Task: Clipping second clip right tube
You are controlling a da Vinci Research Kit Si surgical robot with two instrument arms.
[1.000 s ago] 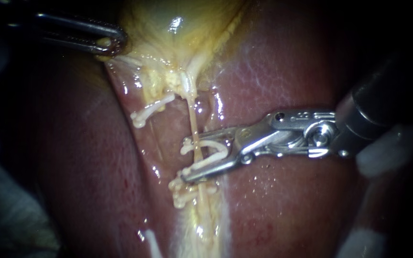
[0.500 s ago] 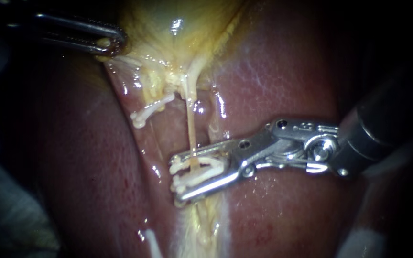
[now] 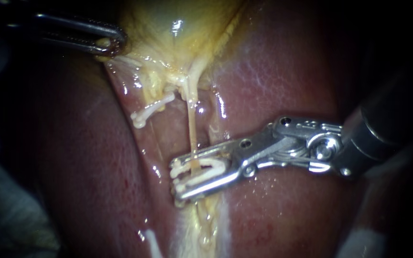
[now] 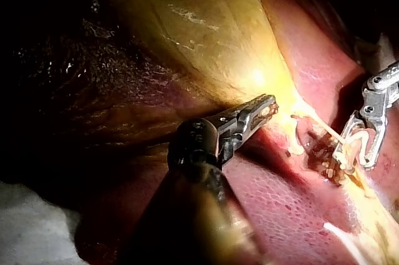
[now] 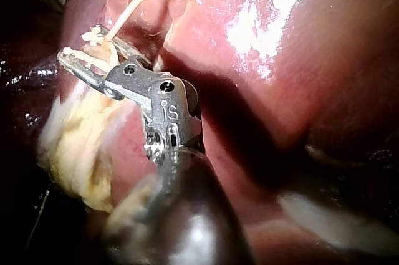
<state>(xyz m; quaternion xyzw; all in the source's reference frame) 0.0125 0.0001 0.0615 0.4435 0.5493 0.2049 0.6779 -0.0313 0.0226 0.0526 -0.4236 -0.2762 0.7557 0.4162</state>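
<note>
Right tube [image 3: 191, 134] is running from 12 toward 6 o'clock across the liver [image 3: 283, 71], below the gallbladder [image 3: 178, 19]. Left instrument [image 3: 113, 42], at 11 o'clock, is pinching the gallbladder's edge. Right instrument [image 3: 175, 178], reaching in from 3 o'clock, is gripping 1 clip [image 3: 209, 163] between both jaws, straddling the tube.

clip [image 3: 209, 164] around tube [image 3: 192, 129], gallbladder [image 3: 178, 28] above, liver [image 3: 283, 71] beside

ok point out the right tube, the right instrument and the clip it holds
right tube [image 3: 192, 134]: endoscope view, stretch above the clip
right instrument [image 3: 175, 178]: endoscope view, midway between its tips
clip [image 3: 211, 164]: endoscope view, its upper leg
</note>
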